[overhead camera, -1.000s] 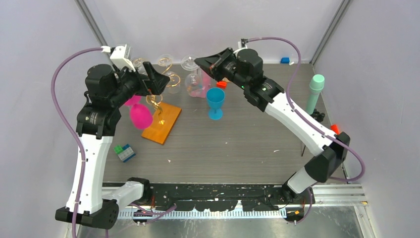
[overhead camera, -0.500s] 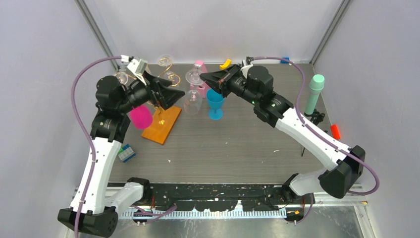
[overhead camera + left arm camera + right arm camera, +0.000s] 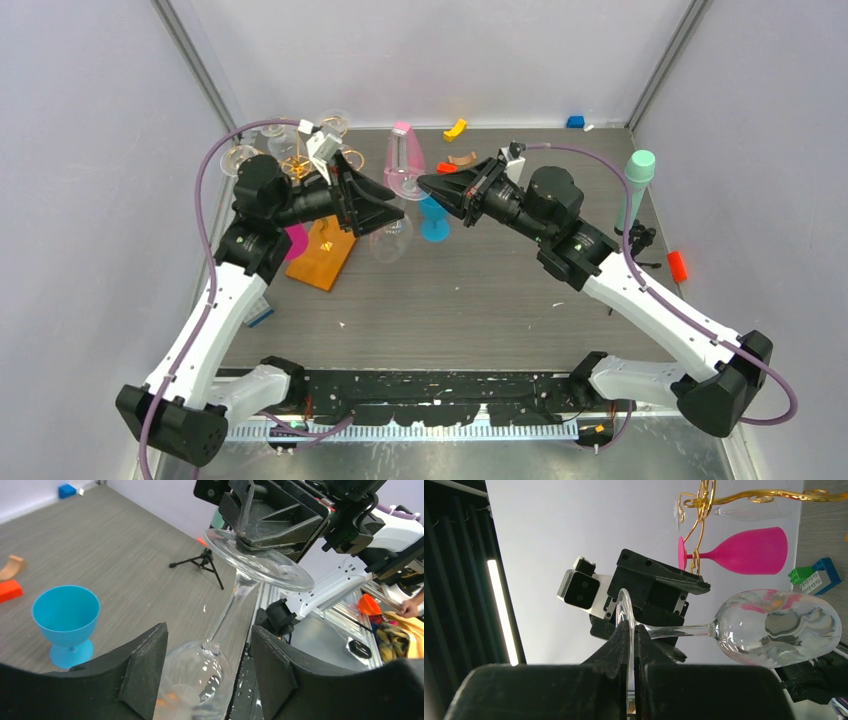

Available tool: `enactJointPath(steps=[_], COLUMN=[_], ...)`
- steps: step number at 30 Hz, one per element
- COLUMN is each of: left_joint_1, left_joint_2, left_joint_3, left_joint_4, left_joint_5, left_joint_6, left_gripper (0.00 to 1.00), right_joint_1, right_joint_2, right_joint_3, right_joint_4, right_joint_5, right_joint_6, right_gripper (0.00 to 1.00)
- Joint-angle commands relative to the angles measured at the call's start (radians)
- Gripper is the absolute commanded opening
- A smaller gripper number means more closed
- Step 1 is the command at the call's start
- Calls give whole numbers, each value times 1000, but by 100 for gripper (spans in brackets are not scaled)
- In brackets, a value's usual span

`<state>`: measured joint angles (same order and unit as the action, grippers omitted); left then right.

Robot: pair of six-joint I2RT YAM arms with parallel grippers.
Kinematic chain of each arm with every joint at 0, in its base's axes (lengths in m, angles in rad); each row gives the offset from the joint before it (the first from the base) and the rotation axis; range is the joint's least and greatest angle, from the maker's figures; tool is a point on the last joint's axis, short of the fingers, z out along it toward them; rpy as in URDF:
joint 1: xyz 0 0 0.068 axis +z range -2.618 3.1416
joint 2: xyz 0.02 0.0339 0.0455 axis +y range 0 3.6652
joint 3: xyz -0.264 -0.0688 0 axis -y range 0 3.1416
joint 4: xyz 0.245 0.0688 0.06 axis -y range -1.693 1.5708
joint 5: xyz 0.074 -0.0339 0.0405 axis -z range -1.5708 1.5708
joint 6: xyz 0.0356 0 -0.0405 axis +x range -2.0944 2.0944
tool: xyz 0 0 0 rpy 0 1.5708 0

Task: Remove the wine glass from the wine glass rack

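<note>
1. Currently my right gripper [image 3: 632, 640] is closed tight on the thin edge of the foot of the clear, long-stemmed wine glass [image 3: 779, 627]. Its 2 fingers pinch only that disc.
2. I read the glass as off the gold wire rack with its flat orange-brown base [image 3: 325, 252]. It hangs tilted in the air just beside the base, bowl lower than foot, touching no wire that I can see.
3. My left gripper [image 3: 207, 645] is partly open and closing, and grips nothing yet. The stem and the top of the bowl lie between its 2 black pads, apparently without contact.
4. The main risk, as I judge it, is the weak edge pinch on smooth glass. The heavy bowl could swing the glass round the fingers or pull it free, and it would drop onto the grey table [image 3: 480, 290].
5. A second risk is closing the left pads hard or off-centre on the stem, which could lever it against the right grip and crack it.
6. A third is a careless swing: the blue plastic goblet [image 3: 65, 615] stands near and the pink glass [image 3: 744, 550] hangs on the rack, so either could be knocked.
</note>
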<state>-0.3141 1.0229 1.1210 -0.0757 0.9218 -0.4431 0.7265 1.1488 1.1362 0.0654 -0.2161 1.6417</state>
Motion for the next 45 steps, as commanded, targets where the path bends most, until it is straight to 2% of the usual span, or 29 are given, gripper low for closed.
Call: enactJointPath(steps=[1, 9, 16, 19, 23, 26, 28, 29, 30, 31, 33, 36, 41, 45], left_joint_1=[-34, -45, -51, -51, -51, -51, -52, -51, -51, -52, -51, -51, -51, -51], left_joint_2=[45, 34, 61, 53, 46, 38, 26, 21, 16, 11, 1, -12, -21, -18], left_joint_3=[38, 29, 40, 41, 41, 33, 32, 33, 35, 39, 50, 71, 107, 153], left_joint_4=[50, 53, 62, 69, 96, 103, 106, 107, 106, 107, 106, 105, 150, 191], left_joint_5=[49, 84, 184, 186, 195, 176, 148, 126, 105, 78, 23, -76, -328, -558], left_joint_6=[-28, -29, -37, -31, -37, -35, -36, -36, -34, -35, -36, -44, -132, -247], left_gripper=[60, 46, 34, 25, 3, 0, 0, 0, 0, 0, 0, 0, 0, 0], right_joint_1=[2, 3, 3, 2, 3, 2, 2, 1, 2, 2, 2, 2, 2, 3], right_joint_2=[-26, -14, 6, 12, 12, 10, 4, 2, -4, -7, -33, -76, -160, -173], right_joint_3=[-15, -27, -30, -31, -32, -34, -33, -33, -31, -31, -39, -69, -112, -126], right_joint_4=[125, 157, 189, 193, 184, 173, 159, 142, 133, 114, 91, 43, -14, -25], right_joint_5=[-40, -59, -107, -113, -119, -120, -114, -104, -97, -82, -43, 32, 171, 173], right_joint_6=[73, 102, 149, 154, 154, 151, 137, 120, 110, 87, 49, -8, -141, -238], right_gripper=[0, 0, 0, 0, 0, 0, 12, 26, 35, 52, 71, 82, 86, 86])
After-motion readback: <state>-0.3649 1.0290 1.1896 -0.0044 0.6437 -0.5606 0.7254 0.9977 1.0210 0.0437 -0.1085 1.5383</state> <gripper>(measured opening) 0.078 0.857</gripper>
